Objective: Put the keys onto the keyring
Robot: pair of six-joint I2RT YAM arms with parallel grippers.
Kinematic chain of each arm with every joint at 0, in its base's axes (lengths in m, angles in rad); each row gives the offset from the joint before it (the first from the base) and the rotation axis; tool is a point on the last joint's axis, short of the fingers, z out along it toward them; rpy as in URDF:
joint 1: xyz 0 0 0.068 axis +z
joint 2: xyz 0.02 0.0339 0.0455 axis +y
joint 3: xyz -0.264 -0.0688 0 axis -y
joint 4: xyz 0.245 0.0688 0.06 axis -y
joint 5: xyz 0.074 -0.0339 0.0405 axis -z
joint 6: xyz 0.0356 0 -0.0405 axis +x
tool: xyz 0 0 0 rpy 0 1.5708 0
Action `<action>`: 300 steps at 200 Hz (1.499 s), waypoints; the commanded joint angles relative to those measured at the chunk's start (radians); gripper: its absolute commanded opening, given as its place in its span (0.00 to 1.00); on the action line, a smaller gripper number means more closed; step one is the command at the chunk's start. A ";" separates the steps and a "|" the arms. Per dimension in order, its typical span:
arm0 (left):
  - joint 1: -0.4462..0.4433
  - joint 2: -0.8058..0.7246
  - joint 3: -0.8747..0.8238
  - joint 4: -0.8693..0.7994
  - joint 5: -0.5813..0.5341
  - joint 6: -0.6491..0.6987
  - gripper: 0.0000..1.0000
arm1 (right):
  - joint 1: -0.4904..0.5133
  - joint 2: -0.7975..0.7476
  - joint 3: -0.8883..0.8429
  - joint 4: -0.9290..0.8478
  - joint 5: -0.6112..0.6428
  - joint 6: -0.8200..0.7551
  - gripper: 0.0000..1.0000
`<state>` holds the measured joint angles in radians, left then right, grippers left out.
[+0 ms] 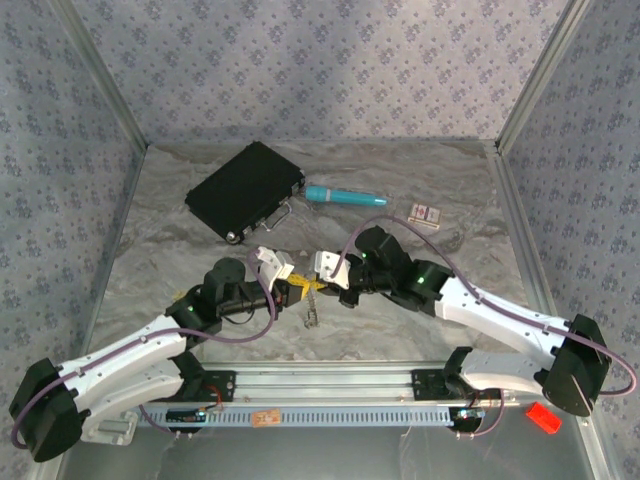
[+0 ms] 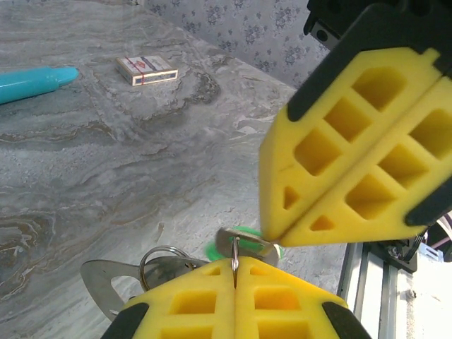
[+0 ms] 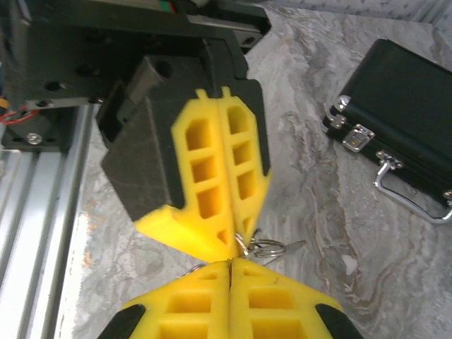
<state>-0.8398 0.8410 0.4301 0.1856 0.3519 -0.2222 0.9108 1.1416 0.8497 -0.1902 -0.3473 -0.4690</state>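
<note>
My two grippers meet tip to tip above the middle of the table. The left gripper is shut on the keyring, a thin silvery loop that stands edge-on out of its yellow fingertips. A smaller ring and a flat metal piece hang beside it. The right gripper is shut on a thin metal piece, which lies against the keyring. In the right wrist view the keyring shows between both pairs of fingertips. A short chain dangles below them.
A black case lies at the back left. A teal pen and a small card box lie to its right. The metal rail runs along the near edge, with a red piece at its right end.
</note>
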 commanded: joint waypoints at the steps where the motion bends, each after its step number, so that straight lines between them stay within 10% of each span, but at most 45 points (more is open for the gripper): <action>1: -0.003 -0.001 0.003 0.055 0.027 -0.014 0.00 | 0.008 -0.015 -0.025 0.042 0.088 -0.034 0.00; 300: 0.025 0.046 0.016 0.107 0.025 -0.218 0.00 | 0.004 -0.048 -0.127 0.194 0.126 0.046 0.00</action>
<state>-0.8238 0.8940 0.4274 0.2386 0.3527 -0.4232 0.9142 1.1057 0.7353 -0.0177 -0.2417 -0.4343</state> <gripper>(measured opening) 0.043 0.052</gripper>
